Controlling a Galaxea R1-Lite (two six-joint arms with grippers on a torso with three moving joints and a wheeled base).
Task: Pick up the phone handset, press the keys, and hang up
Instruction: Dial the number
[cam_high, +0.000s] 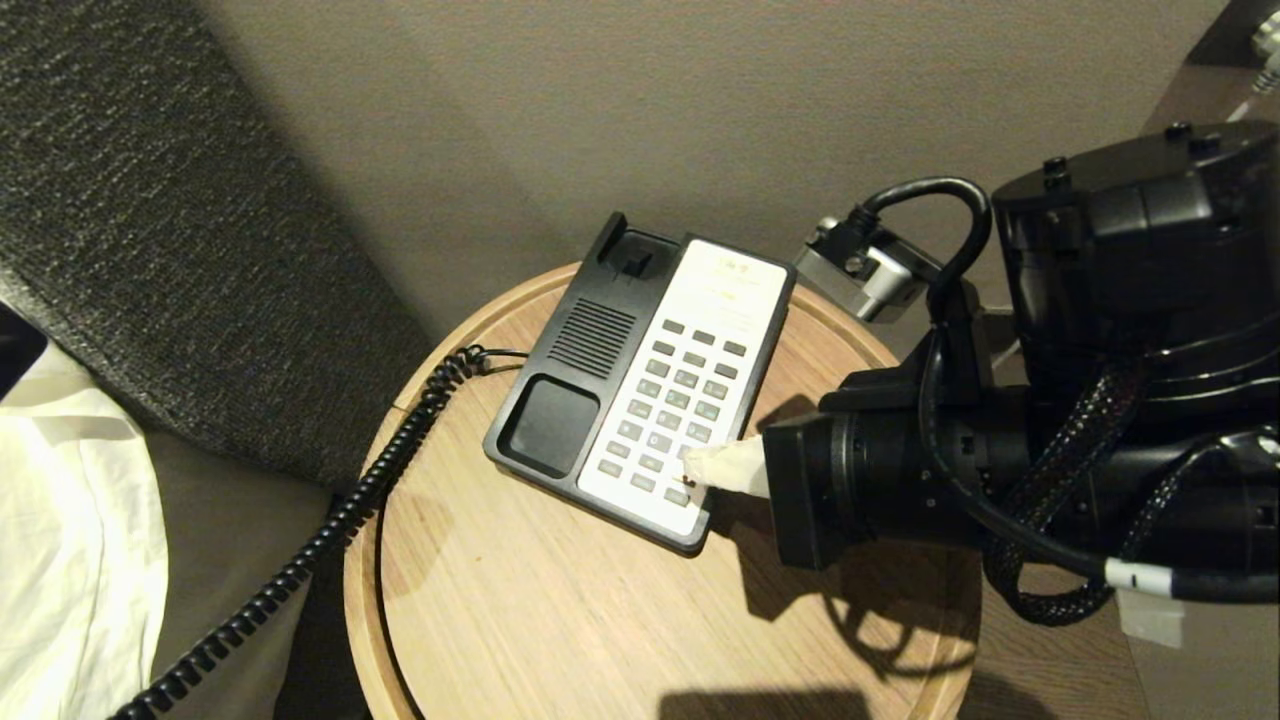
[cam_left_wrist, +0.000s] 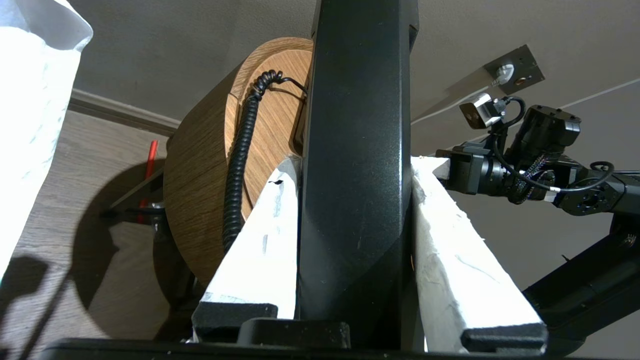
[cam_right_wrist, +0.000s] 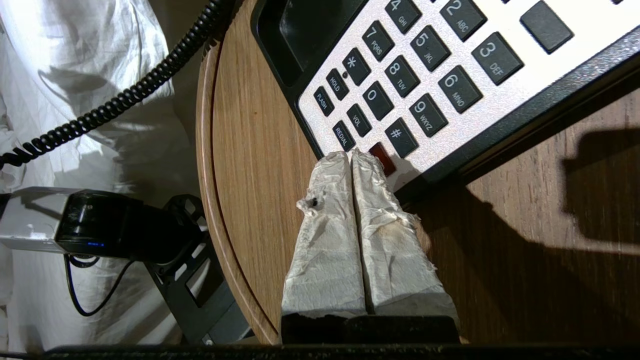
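The handset (cam_left_wrist: 357, 150) is off its cradle, clamped between the two white-wrapped fingers (cam_left_wrist: 265, 240) of the left gripper (cam_left_wrist: 357, 210), out of the head view off the table's left side; its coiled cord (cam_high: 330, 520) trails from the phone base (cam_high: 640, 380) over the left edge of the round table (cam_high: 520, 620). The right gripper (cam_high: 700, 470) reaches in from the right with its two wrapped tips pressed together, holding nothing, so they serve as one blunt pointer. In the right wrist view the tips (cam_right_wrist: 352, 160) sit at the near corner of the keypad (cam_right_wrist: 420, 85), beside the red key (cam_right_wrist: 382, 157) and just short of the hash key.

The step in hand looks to be the key pressing. To do it well, the closed tips should come down square on a single key; the paired tips look about as wide as one key, so a slanted approach could catch two at once or land on the bare plate between them. A short, straight push is best, since the base lies loose on the wood and a sideways shove could slide it. Meanwhile the left arm should keep the handset steady, so the cord does not drag the base.
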